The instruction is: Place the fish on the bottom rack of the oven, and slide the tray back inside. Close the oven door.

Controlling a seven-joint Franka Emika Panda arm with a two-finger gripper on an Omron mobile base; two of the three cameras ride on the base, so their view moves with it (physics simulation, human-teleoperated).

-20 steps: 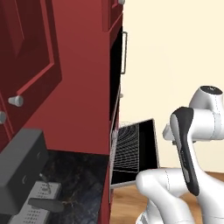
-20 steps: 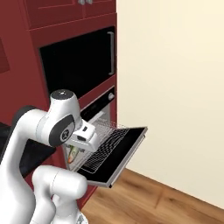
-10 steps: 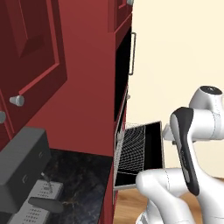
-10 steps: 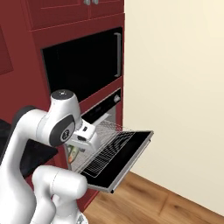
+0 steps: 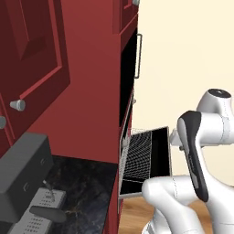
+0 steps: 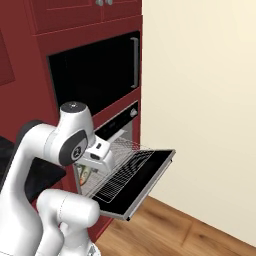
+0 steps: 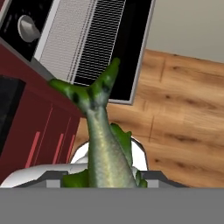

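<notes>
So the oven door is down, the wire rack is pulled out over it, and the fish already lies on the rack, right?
Not quite. The oven door is down and the bottom rack is pulled out over it, but the fish is not on the rack. The hand view shows it held in the gripper, tail outward.

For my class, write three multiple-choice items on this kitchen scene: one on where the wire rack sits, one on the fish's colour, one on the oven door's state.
1. Where is the bottom rack?
A. pulled out over the open door
B. on the floor
C. pushed fully inside

2. What colour is the fish?
A. blue
B. greenish-grey with green fins
C. white

3. The oven door is:
A. shut
B. removed
C. dropped open

Answers: 1 A, the grid lies above the door panel in the right base view; 2 B, seen in the hand view, where the gripper holds it; 3 C, the panel hangs out roughly level below the oven.
</notes>
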